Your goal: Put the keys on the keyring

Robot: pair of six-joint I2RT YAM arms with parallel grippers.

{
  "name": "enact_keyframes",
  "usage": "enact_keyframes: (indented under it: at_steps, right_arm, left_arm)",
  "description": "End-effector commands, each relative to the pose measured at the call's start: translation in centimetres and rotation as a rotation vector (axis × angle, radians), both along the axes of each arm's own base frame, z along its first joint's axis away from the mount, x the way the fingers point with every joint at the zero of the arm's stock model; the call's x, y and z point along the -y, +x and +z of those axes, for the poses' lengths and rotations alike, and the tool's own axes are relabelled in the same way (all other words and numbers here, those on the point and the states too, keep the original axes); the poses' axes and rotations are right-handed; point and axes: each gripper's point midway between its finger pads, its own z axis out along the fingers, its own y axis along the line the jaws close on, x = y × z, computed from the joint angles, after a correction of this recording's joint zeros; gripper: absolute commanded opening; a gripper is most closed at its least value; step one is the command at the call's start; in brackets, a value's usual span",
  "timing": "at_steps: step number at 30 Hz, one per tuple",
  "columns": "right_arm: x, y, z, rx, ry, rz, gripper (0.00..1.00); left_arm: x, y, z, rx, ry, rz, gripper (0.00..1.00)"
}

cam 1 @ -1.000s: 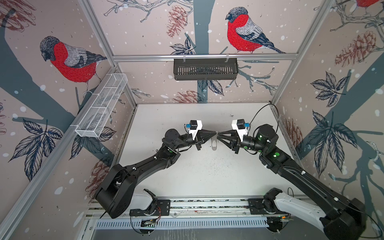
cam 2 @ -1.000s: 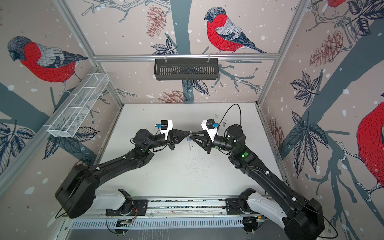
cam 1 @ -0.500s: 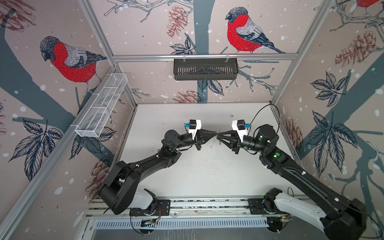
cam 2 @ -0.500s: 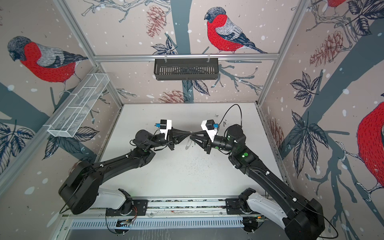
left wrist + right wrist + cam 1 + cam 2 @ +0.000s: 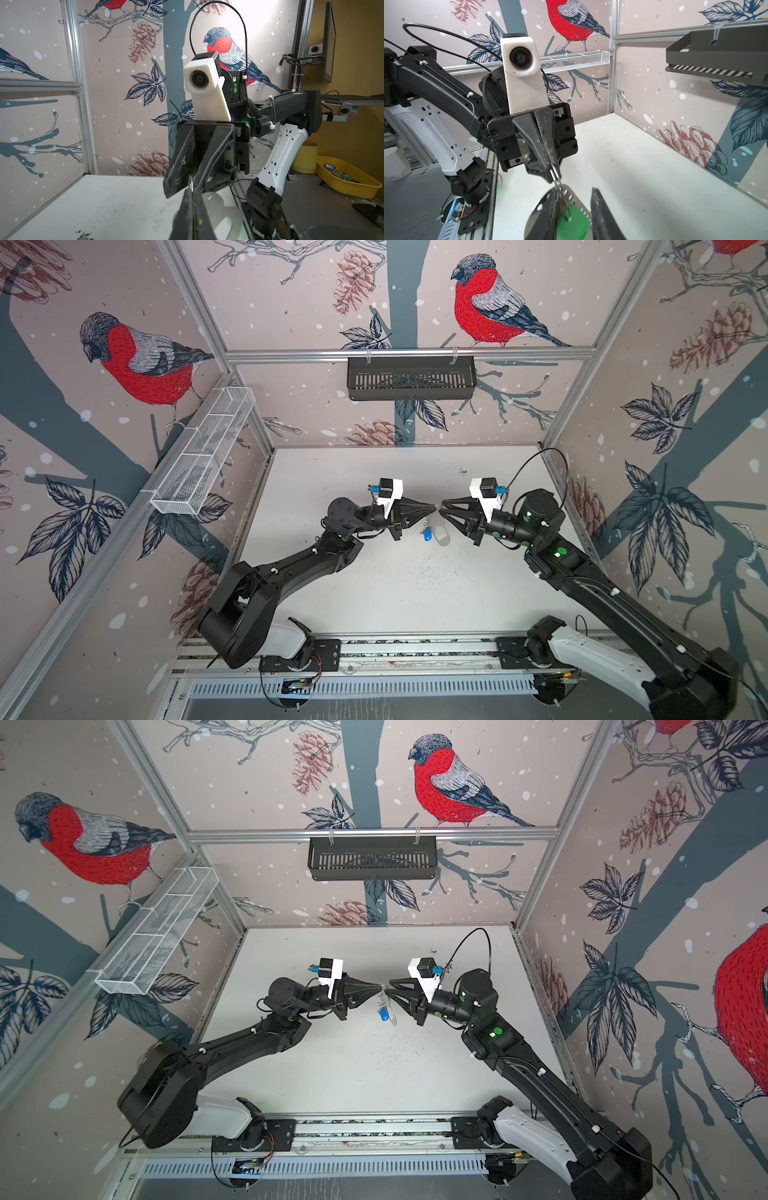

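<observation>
Roughly at the centre of both top views, above the white table [image 5: 395, 597], the two black arms meet tip to tip. The left gripper [image 5: 432, 510] is pinched tight, and the right gripper [image 5: 444, 512] faces it with its jaws narrowly apart.

Just below the tips hangs the flat grey metal keyring [image 5: 442, 533], a loop with small holes along one edge. It is off the table, and beside it dangles the key with the blue oval plastic tag [image 5: 427, 534]. At the bottom centre of the right wrist view, the key with the green oval plastic tag [image 5: 572, 225] sits between the right gripper's fingers [image 5: 602, 218]. We cannot tell whether the pads touch it.

What the left gripper clamps is a little metal ring [image 5: 554, 173] at the keyring's holed edge.

We judge that the green-tagged key is being seated on that ring, with the blue one already hung. The next move calls for the right gripper to close on the green-tagged key while the left gripper holds its pinch.
</observation>
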Motion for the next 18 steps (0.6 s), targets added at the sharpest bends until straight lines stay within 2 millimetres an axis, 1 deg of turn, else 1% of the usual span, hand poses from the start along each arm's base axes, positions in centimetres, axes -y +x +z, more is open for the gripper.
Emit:
enact_keyframes:
  at_steps: [1, 8, 14, 18]
  right_arm:
    - [-0.2, 0.0, 0.3, 0.011, 0.0, 0.012, 0.27]
    - [-1.1, -0.5, 0.3, 0.016, -0.003, 0.05, 0.21]
    - [-1.8, -0.4, -0.1, 0.003, -0.018, 0.067, 0.11]
    - [-1.7, -0.2, 0.0, 0.007, -0.015, 0.055, 0.02]
  left_arm:
    - [-0.3, -0.9, 1.3, 0.06, -0.039, -0.034, 0.0]
    - [-0.1, -0.9, 1.1, 0.05, -0.049, -0.062, 0.0]
    - [0.2, -0.8, 1.0, 0.037, -0.062, -0.098, 0.0]
    - [0.5, -0.6, 0.7, 0.023, -0.066, -0.114, 0.0]
